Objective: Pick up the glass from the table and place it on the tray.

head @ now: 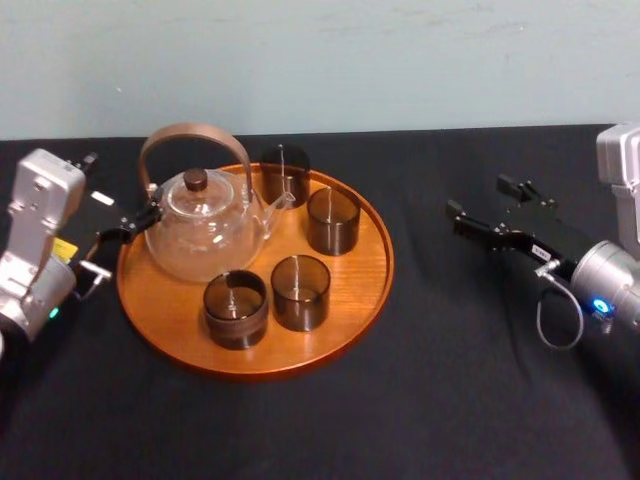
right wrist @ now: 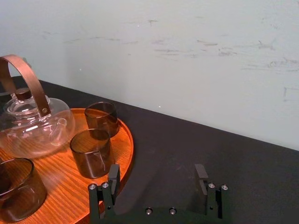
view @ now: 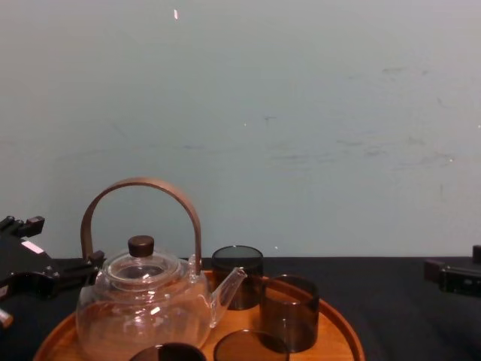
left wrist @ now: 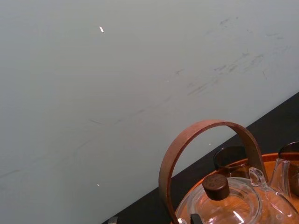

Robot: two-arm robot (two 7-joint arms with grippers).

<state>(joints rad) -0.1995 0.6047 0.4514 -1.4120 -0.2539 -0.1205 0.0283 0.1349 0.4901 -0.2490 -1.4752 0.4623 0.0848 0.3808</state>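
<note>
The matte black table [head: 470, 380] is bare to the right of the round orange-brown wooden tray [head: 372, 300] and in front of it, so a gripper can pass there freely. The right gripper [head: 480, 198] hangs over this bare part with its jaws spread, well apart from the tray. On the tray the room is narrow. The clear glass teapot with a brown arched handle [head: 205, 235] fills the left half, and 4 dark smoked glasses [head: 300, 292] stand close around it. Bare wood shows only along the right and front rim. The left gripper [head: 140, 218] sits just beside the teapot and blocks the left side.
</note>
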